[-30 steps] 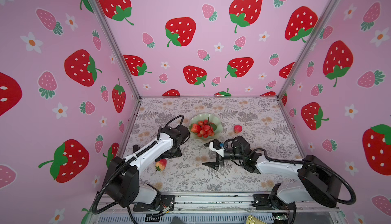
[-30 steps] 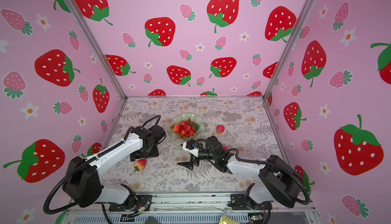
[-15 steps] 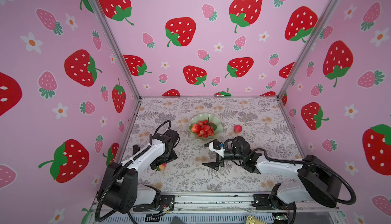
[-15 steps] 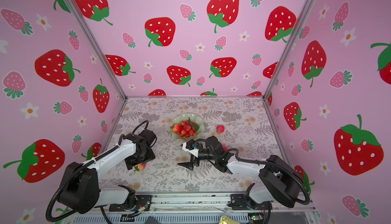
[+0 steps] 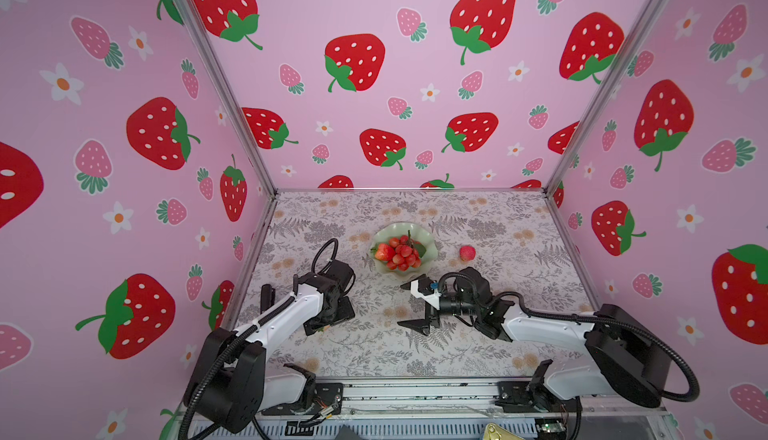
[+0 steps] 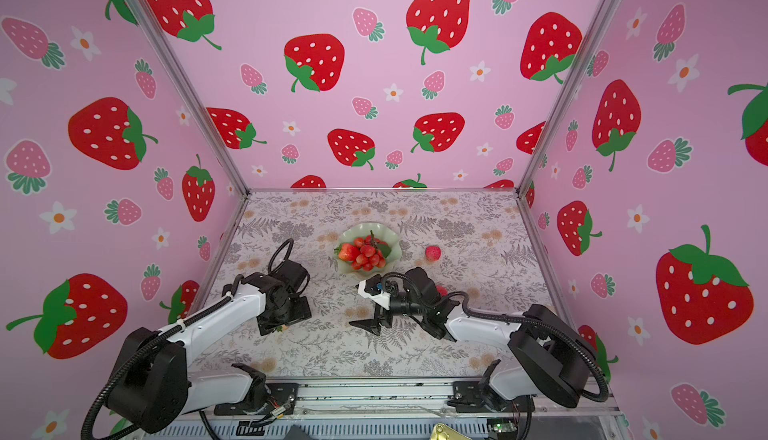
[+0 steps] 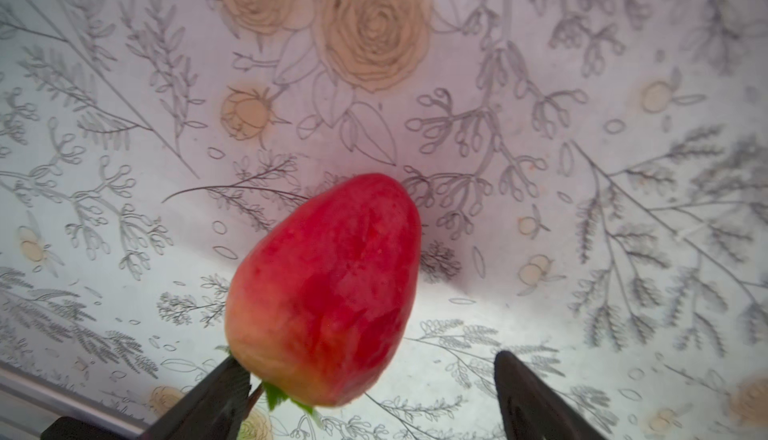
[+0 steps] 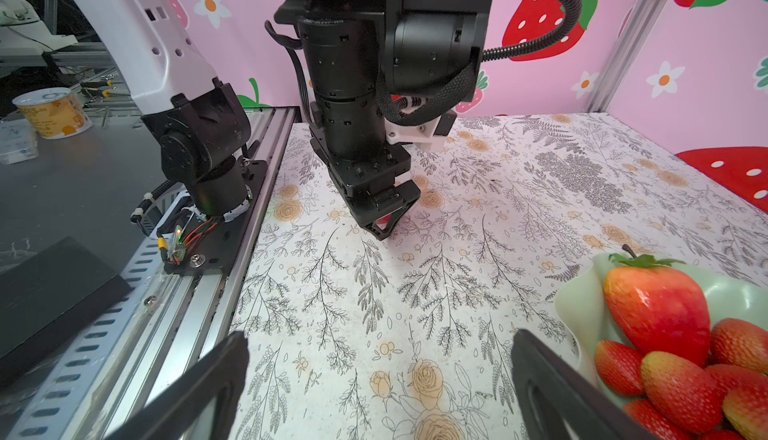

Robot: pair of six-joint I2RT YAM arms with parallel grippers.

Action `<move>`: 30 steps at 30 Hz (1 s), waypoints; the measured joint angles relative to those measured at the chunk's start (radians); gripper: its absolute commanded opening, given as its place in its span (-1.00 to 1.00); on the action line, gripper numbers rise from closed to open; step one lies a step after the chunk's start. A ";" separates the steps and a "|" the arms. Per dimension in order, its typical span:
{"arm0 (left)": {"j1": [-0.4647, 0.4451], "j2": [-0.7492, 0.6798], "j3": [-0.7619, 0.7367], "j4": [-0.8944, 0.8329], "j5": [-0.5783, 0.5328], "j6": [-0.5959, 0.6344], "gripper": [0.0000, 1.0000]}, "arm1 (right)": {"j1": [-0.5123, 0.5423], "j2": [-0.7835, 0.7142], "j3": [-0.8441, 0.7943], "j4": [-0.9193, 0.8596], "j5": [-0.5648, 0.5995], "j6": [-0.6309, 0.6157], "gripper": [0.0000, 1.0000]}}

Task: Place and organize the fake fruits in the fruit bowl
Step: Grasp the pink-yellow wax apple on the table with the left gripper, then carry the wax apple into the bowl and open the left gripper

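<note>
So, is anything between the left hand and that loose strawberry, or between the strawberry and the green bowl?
Nothing visible. The red-yellow fake strawberry lies right between the left hand's open fingers. The floral table cover toward the pale mint-green scalloped bowl looks bare; the open right hand is beside that path, near the bowl's rim.

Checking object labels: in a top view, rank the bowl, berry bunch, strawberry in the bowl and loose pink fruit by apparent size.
1. Bowl
2. Berry bunch
3. Strawberry and pink fruit: they look about alike, so unranked.
</note>
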 measured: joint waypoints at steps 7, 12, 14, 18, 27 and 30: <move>-0.030 0.032 0.001 -0.002 -0.043 0.003 0.82 | 0.000 0.007 0.006 -0.008 -0.002 -0.001 0.99; -0.022 0.032 0.010 -0.008 -0.096 0.010 0.82 | 0.000 0.008 0.010 -0.009 -0.002 -0.003 0.99; -0.003 0.041 0.013 -0.006 -0.095 0.026 0.80 | 0.000 0.011 0.011 -0.009 -0.002 -0.003 0.99; 0.031 0.100 0.019 0.020 -0.082 0.061 0.73 | 0.000 0.021 0.011 -0.012 -0.004 -0.004 0.99; 0.044 0.115 0.019 0.089 -0.029 0.119 0.28 | -0.018 0.019 0.011 -0.011 -0.012 0.000 0.99; 0.046 0.113 0.015 0.115 -0.010 0.139 0.18 | -0.070 0.014 0.008 0.003 -0.029 0.030 0.99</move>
